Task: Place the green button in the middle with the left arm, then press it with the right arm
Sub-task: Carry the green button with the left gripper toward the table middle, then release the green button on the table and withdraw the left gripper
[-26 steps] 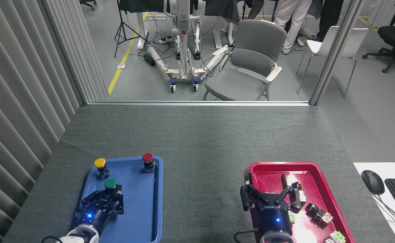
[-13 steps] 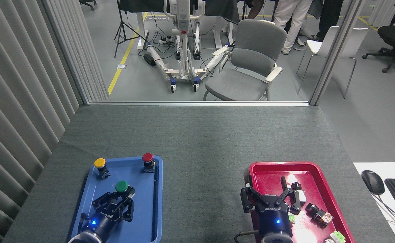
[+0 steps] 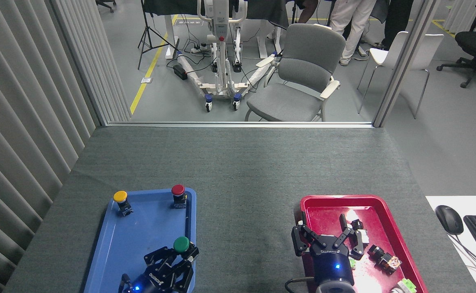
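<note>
Pinching the green button (image 3: 181, 244) at its black base, just under the domed cap, between the fingers (image 3: 155, 258) of the left gripper (image 3: 172, 264), low over the near right corner of the blue tray (image 3: 140, 228), close to that tray's right rim. Carrying, by the look of it, rather than resting: whether the button's base is touching the tray floor or hanging just clear of it cannot be told from this angle. Leaving the yellow button (image 3: 120, 197) and the red button (image 3: 177, 190) standing upright at the tray's far end, well apart from the grasp. Hovering on the other side, the right gripper (image 3: 326, 242) with fingers (image 3: 298, 244) spread wide and holding nothing, over the near left part of the red tray (image 3: 388, 228), among small loose parts (image 3: 384, 258) lying there. Lying bare between the two trays, the middle (image 3: 246, 228) of the dark grey counter, with nothing placed on it yet. Judging the step in hand as the first one, moving the green button out of the tray to the middle, and only partly done. Calling next for lifting the button clear of the blue rim, shifting it rightward over the bare felt, setting it down upright with the cap on top, then spreading the left fingers and backing away, so that pressing from above with the right gripper becomes possible.
</note>
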